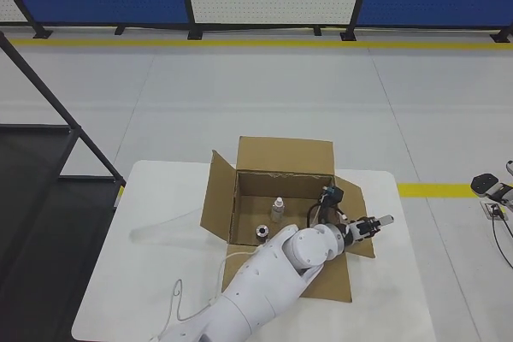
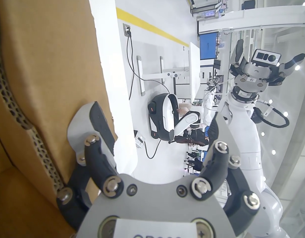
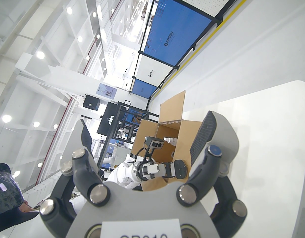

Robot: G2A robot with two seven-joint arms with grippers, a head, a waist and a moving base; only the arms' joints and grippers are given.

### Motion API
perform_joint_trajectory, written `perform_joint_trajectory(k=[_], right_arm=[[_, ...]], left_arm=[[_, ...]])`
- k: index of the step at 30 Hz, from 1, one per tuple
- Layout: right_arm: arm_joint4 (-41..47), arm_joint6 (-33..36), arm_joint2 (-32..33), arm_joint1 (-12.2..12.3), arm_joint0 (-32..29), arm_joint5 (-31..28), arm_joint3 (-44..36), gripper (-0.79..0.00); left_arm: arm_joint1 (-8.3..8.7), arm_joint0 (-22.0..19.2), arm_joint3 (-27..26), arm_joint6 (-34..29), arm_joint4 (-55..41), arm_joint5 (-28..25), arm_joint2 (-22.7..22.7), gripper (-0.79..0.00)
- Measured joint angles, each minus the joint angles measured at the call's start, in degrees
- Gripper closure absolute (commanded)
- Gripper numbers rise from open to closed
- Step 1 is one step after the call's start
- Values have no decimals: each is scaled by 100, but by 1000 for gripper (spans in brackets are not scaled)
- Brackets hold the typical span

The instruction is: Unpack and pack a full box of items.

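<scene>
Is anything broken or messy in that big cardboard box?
Nothing is spilled: the bottle stands upright in the cardboard box. Only the box flap beside the left gripper looks odd, its edge a little ragged with small nicks.

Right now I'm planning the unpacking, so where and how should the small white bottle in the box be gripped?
Grip the small white bottle across its body just under the cap, coming down from above: it seems to stand upright on the floor of the box, and the walls block a sideways approach. The open left gripper is nearest.
</scene>
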Motion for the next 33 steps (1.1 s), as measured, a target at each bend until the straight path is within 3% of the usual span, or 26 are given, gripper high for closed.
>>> perform_joint_trajectory(k=[8,15,21,28,31,33], right_arm=[[0,0,0,0,0,0,0,-785],[0,0,0,0,0,0,0,-785],[0,0,0,0,0,0,0,-785],[0,0,0,0,0,0,0,-785],[0,0,0,0,0,0,0,-785],[0,0,0,0,0,0,0,-785]], left_arm=[[47,124,-336,348,318,-453,-215,-785],[227,441,-1237,651,867,-742,-475,-785],[535,1157,-2657,1169,2012,-367,-747,-785],[1019,2520,-4897,826,3190,13,-1499,-785],[1163,3108,-5648,683,3489,124,-1802,-785],[1178,3224,-5779,650,3513,158,-1839,-785]])
